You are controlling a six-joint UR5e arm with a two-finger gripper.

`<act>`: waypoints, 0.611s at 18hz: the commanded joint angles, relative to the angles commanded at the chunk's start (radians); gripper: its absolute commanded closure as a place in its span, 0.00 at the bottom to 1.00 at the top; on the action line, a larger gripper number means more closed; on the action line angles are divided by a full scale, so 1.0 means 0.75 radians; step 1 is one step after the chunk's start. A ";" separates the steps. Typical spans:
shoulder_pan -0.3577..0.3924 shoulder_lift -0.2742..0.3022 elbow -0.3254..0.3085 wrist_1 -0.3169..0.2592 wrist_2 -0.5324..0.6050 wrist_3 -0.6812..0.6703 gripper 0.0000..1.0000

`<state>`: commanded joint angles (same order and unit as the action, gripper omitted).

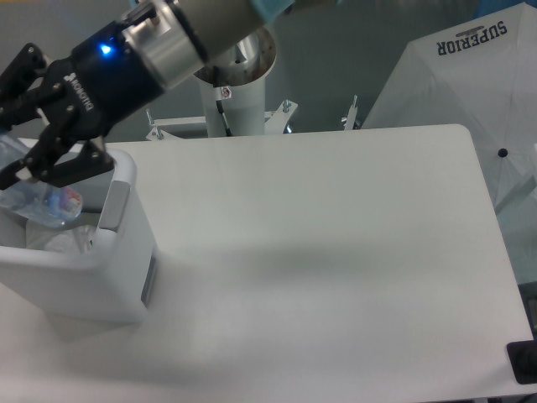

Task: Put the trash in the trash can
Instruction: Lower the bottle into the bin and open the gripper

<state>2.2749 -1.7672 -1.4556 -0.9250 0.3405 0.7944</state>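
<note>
My gripper [46,172] hangs over the open top of the white trash can [117,277] at the far left of the table. It is shut on the trash, a crushed clear bottle [33,200] with a red label, which lies tilted between the black fingers [84,159] just above the can's rim. Inside the can, below the bottle, the white liner [63,242] shows. The can's grey handle panel [113,206] faces right. Part of the bottle runs off the left edge of the view.
The arm's base column [239,92] stands behind the table's far edge. A white canopy printed SUPERIOR [470,75] fills the back right. A small black object [524,361] sits at the lower right corner. The white table [336,252] stretches right of the can.
</note>
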 joint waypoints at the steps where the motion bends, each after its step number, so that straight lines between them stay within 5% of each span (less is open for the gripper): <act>1: 0.000 0.000 -0.016 0.000 0.000 0.012 0.64; 6: 0.000 0.012 -0.088 0.000 0.002 0.047 0.49; 10: 0.002 0.027 -0.113 0.000 0.008 0.047 0.00; 11: 0.006 0.025 -0.117 0.000 0.008 0.047 0.00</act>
<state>2.2795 -1.7487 -1.5432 -0.9250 0.3467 0.8299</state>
